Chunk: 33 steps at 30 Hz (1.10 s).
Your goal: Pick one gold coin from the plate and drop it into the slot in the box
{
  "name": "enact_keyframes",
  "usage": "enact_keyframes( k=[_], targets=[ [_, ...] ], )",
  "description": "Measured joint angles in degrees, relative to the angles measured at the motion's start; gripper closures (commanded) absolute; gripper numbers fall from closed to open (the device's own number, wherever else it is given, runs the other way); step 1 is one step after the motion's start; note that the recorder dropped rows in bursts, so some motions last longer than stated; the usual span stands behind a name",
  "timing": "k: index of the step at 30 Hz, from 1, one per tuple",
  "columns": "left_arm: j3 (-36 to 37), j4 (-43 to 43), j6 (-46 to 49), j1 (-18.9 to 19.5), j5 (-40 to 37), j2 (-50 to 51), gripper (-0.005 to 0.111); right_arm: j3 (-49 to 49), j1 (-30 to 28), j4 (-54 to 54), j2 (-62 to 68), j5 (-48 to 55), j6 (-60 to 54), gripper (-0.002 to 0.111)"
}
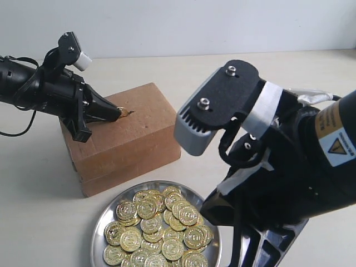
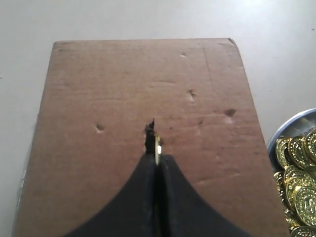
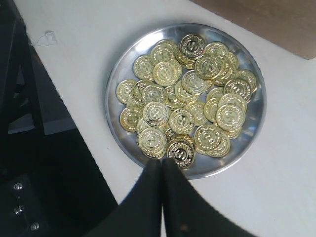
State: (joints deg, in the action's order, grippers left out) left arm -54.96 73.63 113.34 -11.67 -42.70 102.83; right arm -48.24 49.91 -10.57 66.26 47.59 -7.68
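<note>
The brown cardboard box (image 1: pixel 125 136) stands left of centre on the pale table. My left gripper (image 1: pixel 118 113) is over its top face, shut on a gold coin (image 2: pixel 157 149) held edge-on. The coin's edge sits right beside the dark slot (image 2: pixel 149 137), touching or almost touching the cardboard. The silver plate (image 1: pixel 105 218) lies in front of the box, heaped with several gold coins (image 1: pixel 156 233). My right gripper (image 3: pixel 163 163) hovers above the plate's rim (image 3: pixel 112 79), shut with nothing between its fingers.
The right arm's bulky black and grey body (image 1: pixel 267 150) fills the right half of the exterior view. Dark frame parts (image 3: pixel 29 148) lie beyond the table edge in the right wrist view. Small dents (image 2: pixel 100 128) mark the box top.
</note>
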Motion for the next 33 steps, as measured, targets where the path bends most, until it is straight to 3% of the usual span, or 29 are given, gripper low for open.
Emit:
enact_keyframes(
  k=[2,8,12,14,17,18,25,33],
  targets=[
    [0.0,0.0,0.0,0.0,0.2,0.0,0.101,0.0,0.0,0.0,0.0,0.0,0.0,0.108],
    [-0.1,0.0,0.0,0.0,0.8,0.0,0.064,0.0,0.0,0.0,0.0,0.0,0.0,0.108],
    [-0.1,0.1,0.0,0.0,1.2,0.0,0.062,0.0,0.0,0.0,0.0,0.0,0.0,0.108],
    [-0.1,0.0,0.0,0.0,1.8,-1.5,0.07,0.0,0.0,0.0,0.0,0.0,0.0,0.108],
    [-0.1,0.0,0.0,0.0,2.2,-8.1,0.103,0.0,0.0,0.0,0.0,-1.3,0.0,0.108],
    [-0.1,0.0,0.0,0.0,2.2,-10.5,0.106,0.0,0.0,0.0,0.0,-2.6,-0.3,0.108],
    [-0.1,-0.1,-7.1,0.0,-1.2,-26.0,0.107,0.0,0.0,0.0,0.0,-18.3,-10.0,0.108],
    [-0.1,-0.6,-9.9,0.0,-4.3,-38.0,0.107,0.0,0.0,0.0,0.0,-33.6,-12.2,0.108]
  ],
)
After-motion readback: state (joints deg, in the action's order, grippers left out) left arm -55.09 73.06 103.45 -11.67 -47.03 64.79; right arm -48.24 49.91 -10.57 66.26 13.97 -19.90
